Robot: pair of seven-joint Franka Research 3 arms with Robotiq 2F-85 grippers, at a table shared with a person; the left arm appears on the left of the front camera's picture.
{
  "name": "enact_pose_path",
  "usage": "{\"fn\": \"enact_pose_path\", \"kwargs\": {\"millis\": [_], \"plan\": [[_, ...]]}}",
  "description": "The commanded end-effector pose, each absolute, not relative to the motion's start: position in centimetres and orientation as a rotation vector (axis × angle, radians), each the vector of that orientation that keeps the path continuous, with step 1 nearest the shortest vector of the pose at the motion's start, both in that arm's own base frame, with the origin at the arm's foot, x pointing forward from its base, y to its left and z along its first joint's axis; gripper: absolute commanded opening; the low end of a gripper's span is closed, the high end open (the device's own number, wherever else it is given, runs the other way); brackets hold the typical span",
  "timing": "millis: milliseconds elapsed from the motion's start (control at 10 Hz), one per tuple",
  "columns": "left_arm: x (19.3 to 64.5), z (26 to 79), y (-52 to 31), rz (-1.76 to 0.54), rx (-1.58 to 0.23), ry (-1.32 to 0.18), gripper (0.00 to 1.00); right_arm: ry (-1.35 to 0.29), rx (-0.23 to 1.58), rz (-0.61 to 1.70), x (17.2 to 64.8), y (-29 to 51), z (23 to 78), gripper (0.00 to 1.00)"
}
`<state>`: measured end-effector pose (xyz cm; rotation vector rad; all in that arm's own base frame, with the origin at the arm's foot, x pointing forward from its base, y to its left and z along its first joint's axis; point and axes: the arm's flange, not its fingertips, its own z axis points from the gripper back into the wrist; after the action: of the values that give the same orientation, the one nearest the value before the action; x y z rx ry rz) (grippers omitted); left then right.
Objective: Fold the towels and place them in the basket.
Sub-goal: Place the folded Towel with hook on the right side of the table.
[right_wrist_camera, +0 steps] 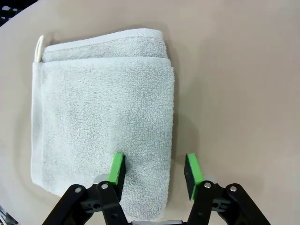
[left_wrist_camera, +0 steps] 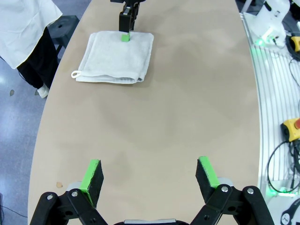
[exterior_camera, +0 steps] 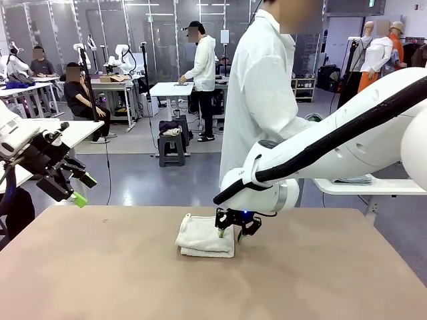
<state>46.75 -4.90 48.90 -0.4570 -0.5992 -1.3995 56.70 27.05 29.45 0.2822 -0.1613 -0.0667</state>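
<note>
One off-white towel lies folded into a small square near the far middle of the tan table; a small loop sticks out at one corner. My right gripper is down at the towel's right-hand edge. In the right wrist view the right gripper has its jaws apart, one pad on the towel and the other over bare table beside it. My left gripper hangs open at the table's left side, well away from the towel, its fingers holding nothing. The basket is out of view.
A person in a white coat stands at the table's far edge, just behind the towel. A white side table is at the right. Cables and a red stop button sit beyond the table's edge.
</note>
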Motion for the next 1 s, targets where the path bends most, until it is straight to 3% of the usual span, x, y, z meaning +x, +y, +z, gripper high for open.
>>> {"fn": "enact_pose_path", "kwargs": {"millis": [0, 100, 300, 400, 500, 600, 900], "plan": [[46.73, 48.92, -4.86, -1.399, -0.458, -0.6, 1.0, -0.17, 0.331, -0.036, 57.12, 26.91, 28.79, 0.6], [46.73, 48.92, -4.86, -1.399, -0.458, -0.6, 1.0, -0.169, 0.331, -0.039, 57.09, 26.92, 28.76, 0.4], [46.73, 48.92, -4.86, -1.399, -0.458, -0.6, 1.0, -0.169, 0.33, -0.044, 56.88, 26.93, 28.81, 0.41], [46.73, 48.92, -4.86, -1.399, -0.458, -0.6, 1.0, -0.172, 0.331, -0.044, 56.74, 26.97, 28.91, 0.22], [46.73, 48.92, -4.86, -1.399, -0.458, -0.6, 1.0, -0.173, 0.322, -0.045, 56.65, 27.04, 29.01, 0.21], [46.73, 48.92, -4.86, -1.399, -0.458, -0.6, 1.0, -0.17, 0.314, -0.042, 56.54, 27.09, 29.05, 0.02], [46.73, 48.92, -4.86, -1.399, -0.458, -0.6, 1.0, -0.194, 0.287, -0.018, 56.66, 27.45, 29.15, 0.0]]}}
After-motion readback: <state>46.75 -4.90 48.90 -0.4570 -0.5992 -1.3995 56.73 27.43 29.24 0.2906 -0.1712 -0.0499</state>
